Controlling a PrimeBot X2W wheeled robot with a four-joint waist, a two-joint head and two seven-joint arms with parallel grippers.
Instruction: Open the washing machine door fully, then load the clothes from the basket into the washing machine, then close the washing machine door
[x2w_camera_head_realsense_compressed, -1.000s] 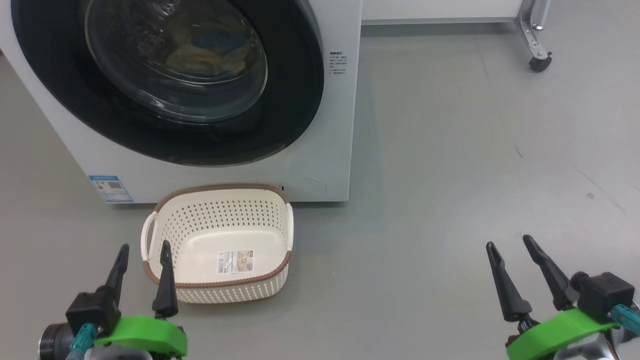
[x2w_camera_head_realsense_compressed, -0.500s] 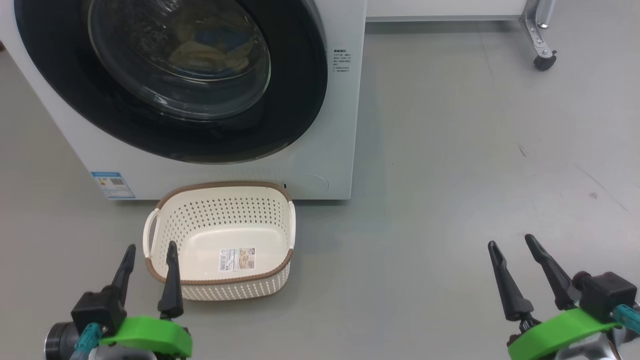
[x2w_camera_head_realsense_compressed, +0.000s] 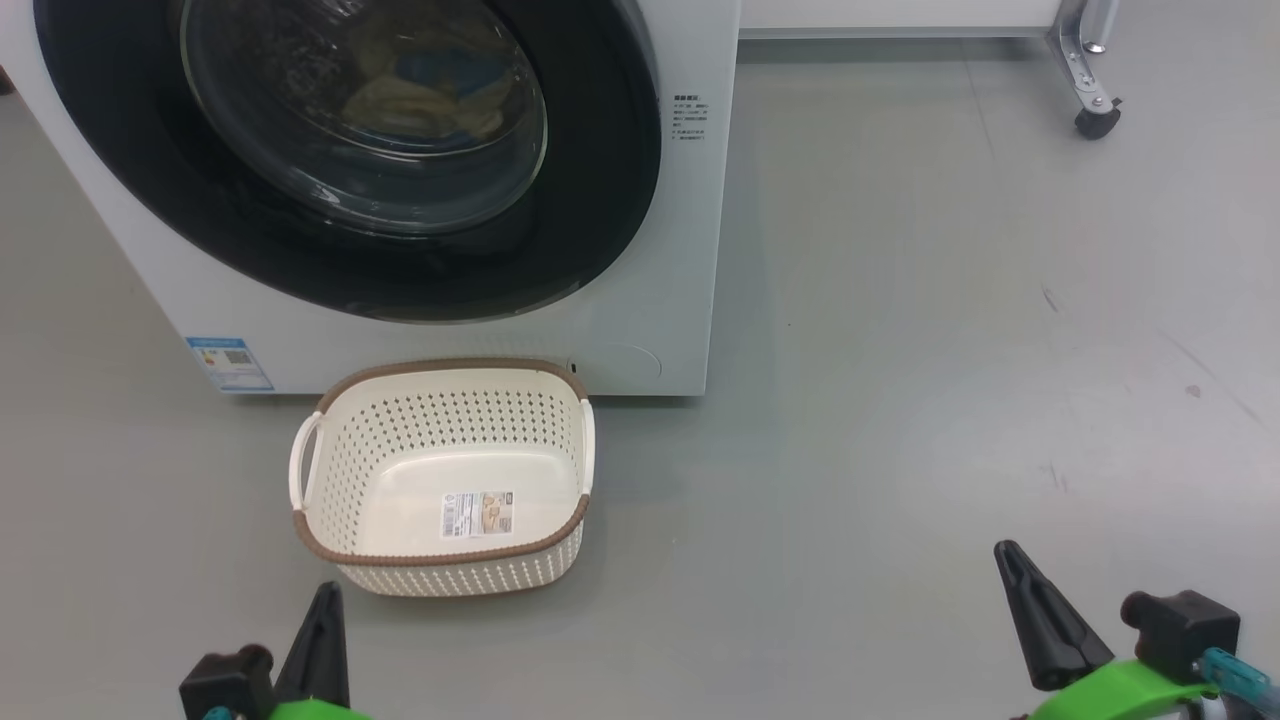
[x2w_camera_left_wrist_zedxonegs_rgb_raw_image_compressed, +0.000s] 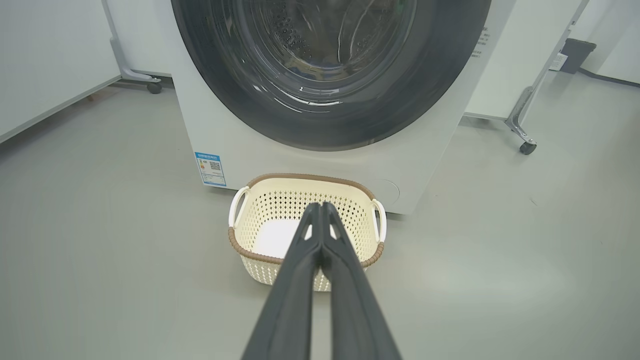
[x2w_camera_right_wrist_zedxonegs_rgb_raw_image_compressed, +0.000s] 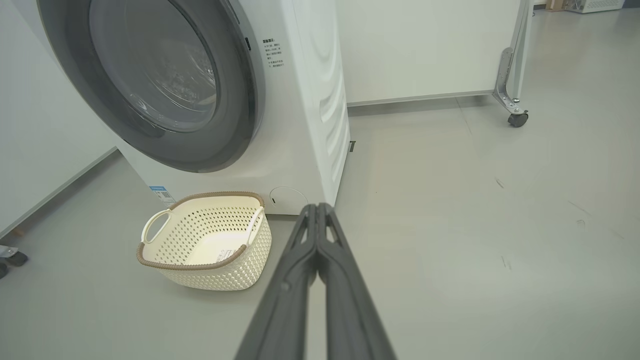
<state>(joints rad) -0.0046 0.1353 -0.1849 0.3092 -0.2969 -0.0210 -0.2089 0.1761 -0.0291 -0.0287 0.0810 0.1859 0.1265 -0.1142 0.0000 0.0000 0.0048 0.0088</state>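
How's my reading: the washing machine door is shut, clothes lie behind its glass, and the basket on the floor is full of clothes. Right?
Not quite. The basket is empty, with just a label on its bottom, as the head view shows. The rest stands: the washing machine door is shut and the clothes lie behind its glass.

The washing machine (x2w_camera_head_realsense_compressed: 660, 300) was white, its door (x2w_camera_head_realsense_compressed: 610, 180) rimmed glossy black; the basket (x2w_camera_head_realsense_compressed: 455, 578) was cream, dotted with holes, brown-rimmed; the clothes (x2w_camera_head_realsense_compressed: 400, 95) showed yellow and blue.

Head view looks down, wrist views low, forward — all share basket (x2w_camera_head_realsense_compressed: 460, 578)
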